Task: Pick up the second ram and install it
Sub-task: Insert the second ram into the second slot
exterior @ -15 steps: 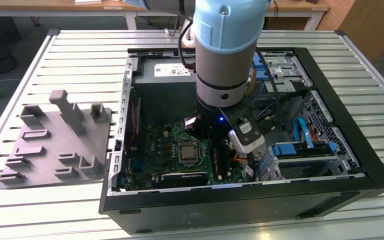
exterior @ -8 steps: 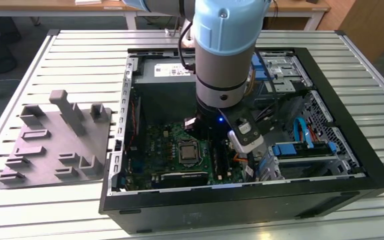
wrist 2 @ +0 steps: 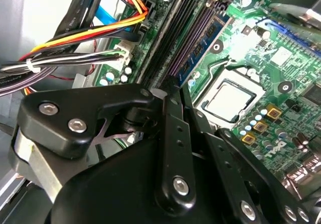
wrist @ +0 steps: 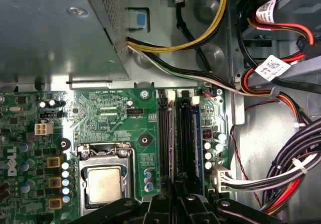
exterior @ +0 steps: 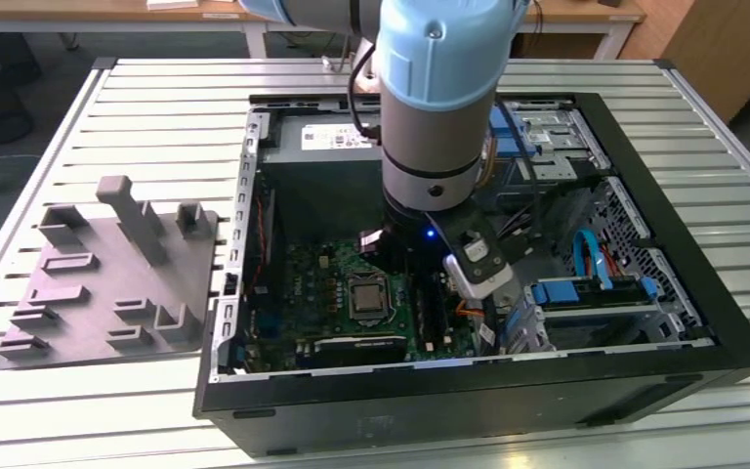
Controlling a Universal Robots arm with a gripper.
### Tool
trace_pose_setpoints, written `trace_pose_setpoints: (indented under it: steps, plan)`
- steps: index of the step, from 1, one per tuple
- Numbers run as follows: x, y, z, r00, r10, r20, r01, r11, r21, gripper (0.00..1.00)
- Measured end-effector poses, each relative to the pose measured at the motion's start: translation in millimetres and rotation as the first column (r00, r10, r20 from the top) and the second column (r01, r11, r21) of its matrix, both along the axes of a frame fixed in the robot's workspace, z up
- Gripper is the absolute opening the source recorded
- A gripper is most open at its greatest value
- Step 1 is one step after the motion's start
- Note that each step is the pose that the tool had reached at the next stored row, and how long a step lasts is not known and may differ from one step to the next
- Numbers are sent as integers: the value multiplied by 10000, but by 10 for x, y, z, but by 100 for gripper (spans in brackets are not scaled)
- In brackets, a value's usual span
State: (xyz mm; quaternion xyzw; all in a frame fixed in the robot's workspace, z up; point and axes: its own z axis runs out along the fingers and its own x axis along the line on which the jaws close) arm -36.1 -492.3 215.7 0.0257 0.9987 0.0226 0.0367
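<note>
Computer case [exterior: 479, 376] is laid on its side on the slatted desk [exterior: 128, 88] with the panel off, so that the motherboard is presented face up to the arm [exterior: 434, 98], which is reached down into it from above.

The second ram [wrist 2: 203, 45] is found standing on edge in one of the long memory slots beside the processor socket [wrist: 104, 184], lined up with the slot's length. In the first wrist view it is seen as a thin blue-green edge [wrist: 196, 133], with an unfilled black slot [wrist: 164, 133] just beside it.

The gripper [wrist 2: 175, 86] is placed directly over the near end of the strip. Its fingers [wrist 2: 173, 128] are drawn close together and are judged to be closed on that end of the board, the narrow grasp being suited to so thin a part. Full seating in the slot cannot be confirmed.

The cable bundle [wrist: 296, 174] is held off to one side of the slots. A grey parts fixture [exterior: 102, 283] is noted on the desk, at the exterior view's left.
</note>
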Motion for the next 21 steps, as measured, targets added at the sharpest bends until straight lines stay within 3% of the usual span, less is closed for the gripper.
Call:
trace_pose_setpoints:
  steps: [21]
  plan:
    - [-29, -19, 14, 10000, 0, 40, 0, 10000, -8, 14]
